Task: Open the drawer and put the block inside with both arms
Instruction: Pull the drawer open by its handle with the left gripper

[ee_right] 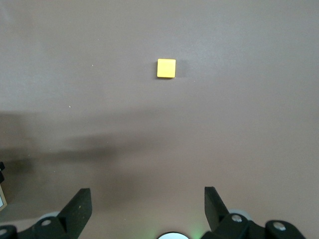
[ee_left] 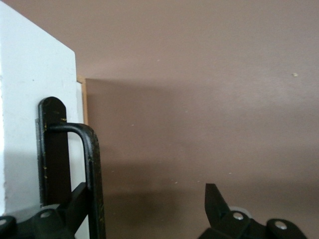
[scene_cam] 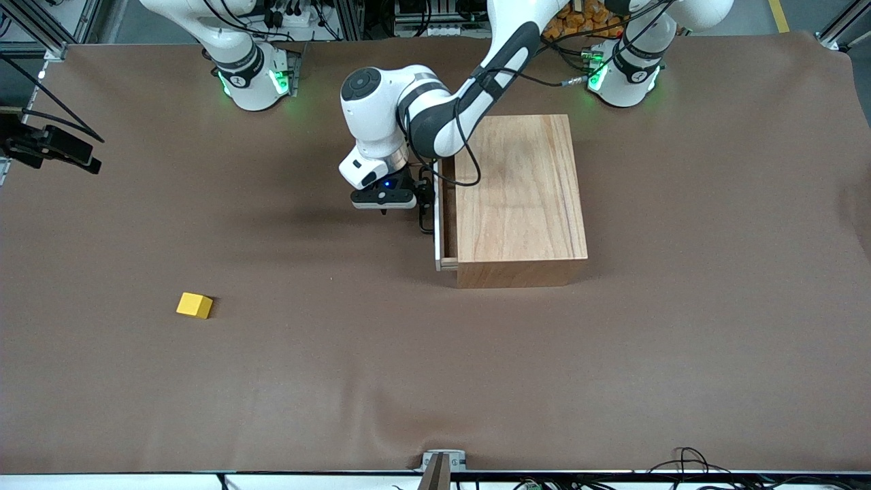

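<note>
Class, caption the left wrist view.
Open left gripper straddles the drawer's black handle.

We see a brown-covered worktop, a black device at the frame's left edge, and orange objects at the top.

Bare counter all round block, open from above and every side. Drawer out only a crack, slot too narrow for entry. Left gripper astride handle, blocking drawer front.
</note>
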Controlling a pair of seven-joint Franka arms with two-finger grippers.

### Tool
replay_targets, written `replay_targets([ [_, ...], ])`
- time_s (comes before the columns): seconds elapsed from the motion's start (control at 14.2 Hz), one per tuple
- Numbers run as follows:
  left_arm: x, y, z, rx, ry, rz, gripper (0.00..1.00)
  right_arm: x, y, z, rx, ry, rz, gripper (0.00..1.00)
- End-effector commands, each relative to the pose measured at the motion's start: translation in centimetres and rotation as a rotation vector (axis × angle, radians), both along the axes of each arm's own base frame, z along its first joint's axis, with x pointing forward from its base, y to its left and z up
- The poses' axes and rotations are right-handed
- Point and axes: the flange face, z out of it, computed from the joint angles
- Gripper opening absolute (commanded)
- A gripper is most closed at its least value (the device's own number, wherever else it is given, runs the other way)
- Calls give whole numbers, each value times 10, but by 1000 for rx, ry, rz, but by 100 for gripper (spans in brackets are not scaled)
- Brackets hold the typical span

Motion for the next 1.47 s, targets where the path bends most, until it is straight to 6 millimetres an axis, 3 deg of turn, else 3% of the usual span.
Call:
replay_targets([
  [0.0,0,-11,-1,-40,-25,-19,100,1,-2,3,0,-1,-15,100],
  [0.28,-12,-21,4,-68,-19,-40,100,1,-3,3,-2,-1,-15,100],
  [1.19,-16,-41,8,-213,-78,-92,100,0,-3,3,0,1,-16,100],
  [1.4,-28,-50,16,-248,-74,-110,100,0,-3,3,0,1,-16,100],
])
